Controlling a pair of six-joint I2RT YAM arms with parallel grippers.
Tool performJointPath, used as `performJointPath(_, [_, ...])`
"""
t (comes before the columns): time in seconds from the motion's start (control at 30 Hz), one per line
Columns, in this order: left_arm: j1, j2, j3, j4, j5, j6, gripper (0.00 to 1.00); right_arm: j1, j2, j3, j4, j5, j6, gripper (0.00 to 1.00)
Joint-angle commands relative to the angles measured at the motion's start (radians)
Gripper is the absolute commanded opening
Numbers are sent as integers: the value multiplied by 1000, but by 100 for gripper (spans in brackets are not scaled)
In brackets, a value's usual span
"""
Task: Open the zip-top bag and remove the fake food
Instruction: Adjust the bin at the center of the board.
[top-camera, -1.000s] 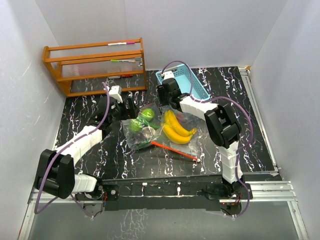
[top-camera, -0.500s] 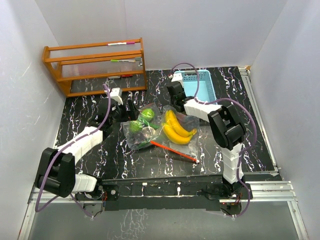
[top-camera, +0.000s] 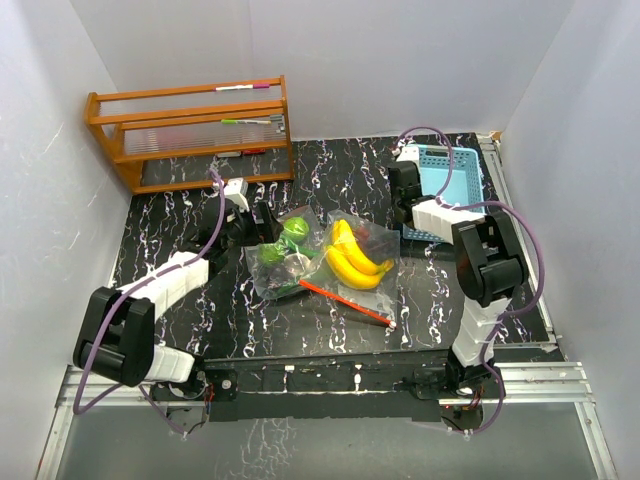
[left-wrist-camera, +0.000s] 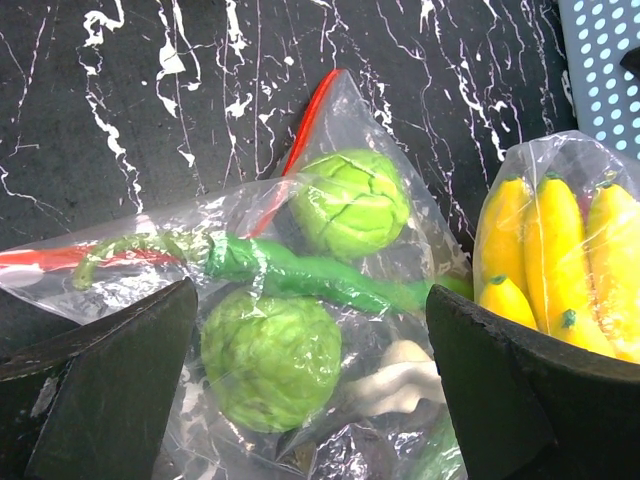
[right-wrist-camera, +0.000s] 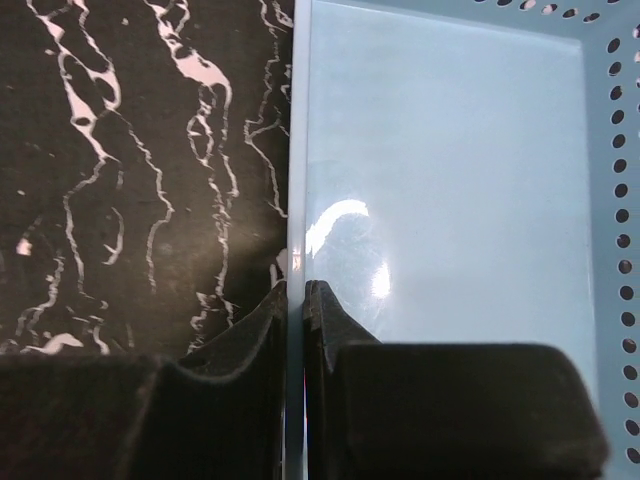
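The clear zip-top bag lies flat mid-table with its red zip strip toward the near side. Inside it is the fake food: two round green fruits, a long green vegetable and a white piece; the yellow bananas are in another clear bag beside it. My left gripper is open, low over the bag's left end, its fingers either side of the near green fruit. My right gripper is shut on the left wall of the light-blue basket.
An orange wooden rack stands at the back left against the wall. White walls close in the left, back and right sides. The basket sits at the back right near the table's metal edge rail.
My right gripper closed on the basket's wall and dragged the basket to the right, away from the bag. My left gripper barely moved and stayed open.
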Motion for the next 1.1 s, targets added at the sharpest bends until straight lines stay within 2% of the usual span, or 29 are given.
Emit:
performJointPath(0.0, [-8,-5,5,38,30,-12,97,-14,-80,-48,118,-16,-121,10])
performJointPath(0.13, [-8,18,1,47,31,-9,97,-24,-87,-85,156,-38,-230,11])
performJointPath(0.27, [-9,27,7,51,37,-9,97,-30,-110,-109,180,-63,-238,14])
performJointPath(0.4, [-12,43,11,55,37,-12,97,-29,-186,-141,206,-128,-191,42])
performJointPath(0.47, [-13,44,11,58,39,-16,97,-30,-224,-163,241,-125,-177,51])
performJointPath(0.6, [-14,41,3,67,35,-20,97,-31,-274,-160,244,-96,-125,60])
performJointPath(0.7, [-14,42,1,65,30,-18,97,-31,-359,-197,287,-102,-69,60])
performJointPath(0.73, [-14,40,1,67,27,-18,97,-31,-387,-222,328,-109,-51,66])
performJointPath(0.77, [-15,40,1,69,27,-20,97,-31,-414,-248,367,-110,-20,83])
performJointPath(0.8, [-14,40,1,71,27,-21,97,-32,-435,-280,408,-112,24,96])
performJointPath(0.87, [-15,40,1,74,22,-28,97,-31,-462,-333,490,-151,93,98])
performJointPath(1.0, [-14,43,-1,97,31,-43,98,-31,-443,-374,610,-365,192,98])
performJointPath(1.07, [-16,41,0,93,33,-43,97,-31,-430,-366,628,-397,253,90])
